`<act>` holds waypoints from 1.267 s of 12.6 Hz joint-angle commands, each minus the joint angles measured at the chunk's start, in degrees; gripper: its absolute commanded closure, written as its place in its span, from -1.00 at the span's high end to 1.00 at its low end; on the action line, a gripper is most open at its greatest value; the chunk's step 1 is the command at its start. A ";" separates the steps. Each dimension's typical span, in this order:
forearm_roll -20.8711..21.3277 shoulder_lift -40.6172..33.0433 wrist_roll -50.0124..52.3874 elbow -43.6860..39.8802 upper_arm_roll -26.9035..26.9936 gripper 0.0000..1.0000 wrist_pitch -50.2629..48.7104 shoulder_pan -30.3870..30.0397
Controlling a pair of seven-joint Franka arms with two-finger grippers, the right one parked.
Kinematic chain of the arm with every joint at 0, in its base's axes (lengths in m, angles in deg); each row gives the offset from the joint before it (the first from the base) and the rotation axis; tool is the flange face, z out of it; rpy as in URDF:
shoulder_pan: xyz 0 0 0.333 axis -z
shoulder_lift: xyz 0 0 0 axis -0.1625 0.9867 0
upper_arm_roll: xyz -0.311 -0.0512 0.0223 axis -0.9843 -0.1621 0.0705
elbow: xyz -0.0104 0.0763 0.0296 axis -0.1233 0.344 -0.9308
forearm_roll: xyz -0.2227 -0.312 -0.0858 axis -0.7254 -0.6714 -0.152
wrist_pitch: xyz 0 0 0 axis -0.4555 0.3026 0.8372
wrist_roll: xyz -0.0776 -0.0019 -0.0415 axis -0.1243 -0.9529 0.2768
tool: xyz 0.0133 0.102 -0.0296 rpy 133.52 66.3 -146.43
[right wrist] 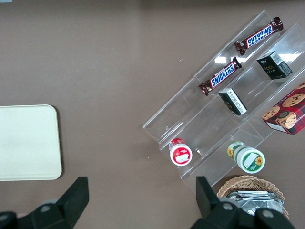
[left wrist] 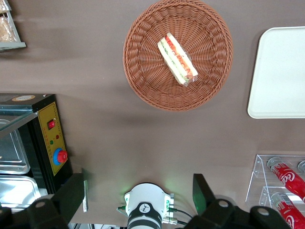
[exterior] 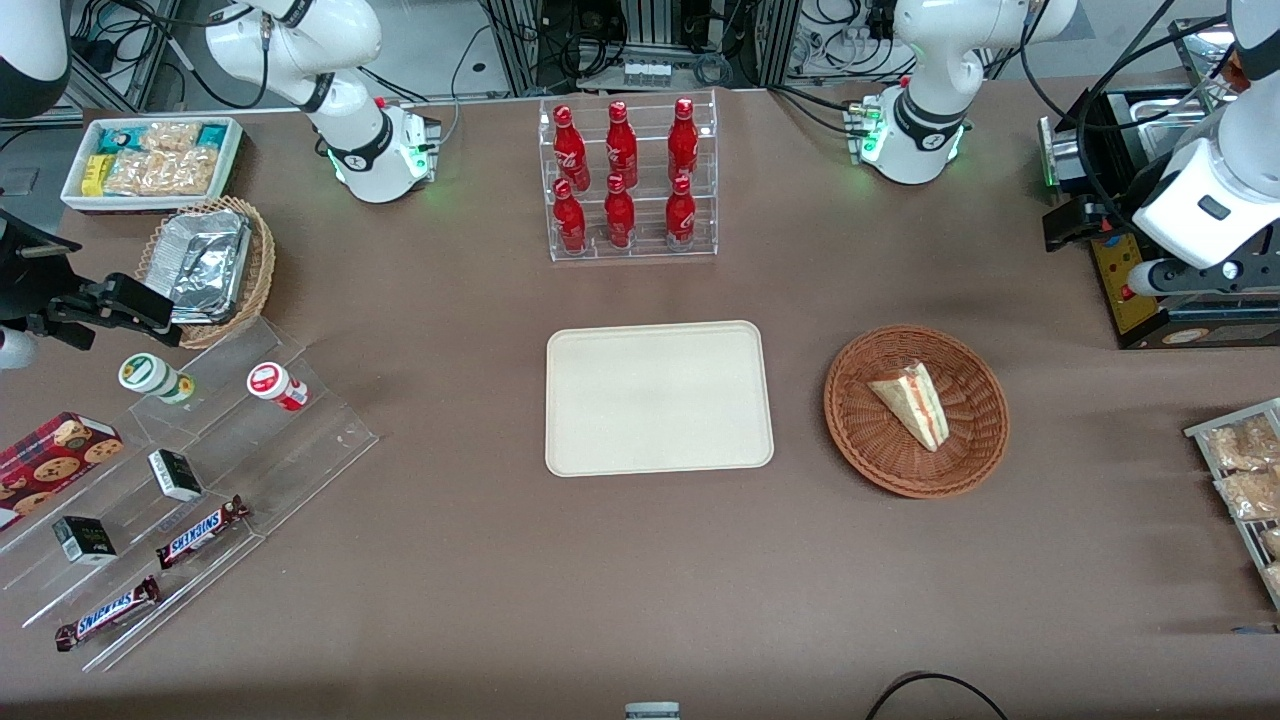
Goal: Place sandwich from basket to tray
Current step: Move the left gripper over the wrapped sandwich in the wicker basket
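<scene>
The sandwich [exterior: 913, 401] [left wrist: 177, 59], a triangular wedge of pale bread with red and green filling along its cut edge, lies inside the round reddish-brown wicker basket [exterior: 872, 440] [left wrist: 143, 81], near the basket's middle. The basket stands on the brown table [exterior: 640, 600], beside the cream tray [exterior: 658, 397] [left wrist: 281, 71] [right wrist: 28, 143] and apart from it, toward the working arm's end of the table. The tray's flat surface carries nothing. The left arm's gripper [left wrist: 140, 193] hangs high above the table toward the working arm's end, well apart from the basket and touching nothing; its two dark fingers [left wrist: 202, 193] stand wide apart with bare table and a white arm base showing between them. Beside it stands a black box with a yellow panel [exterior: 1120, 285] [left wrist: 52, 138] bearing a red button. Farther from the front camera than the tray, a clear rack [exterior: 630, 180] holds six red bottles [exterior: 620, 145] in two rows. Toward the parked arm's end, a clear stepped stand [exterior: 200, 480] [right wrist: 228, 105] carries two chocolate bars [exterior: 200, 532] [right wrist: 221, 76], small dark boxes and two round tubs.
</scene>
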 commanded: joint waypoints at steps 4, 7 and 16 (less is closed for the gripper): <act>-1.13 2.20 -0.98 0.63 0.63 1.00 -0.44 0.84; -2.18 2.99 -0.98 6.41 0.54 1.00 3.15 0.84; -1.21 2.21 7.52 30.66 -1.31 1.00 35.38 1.54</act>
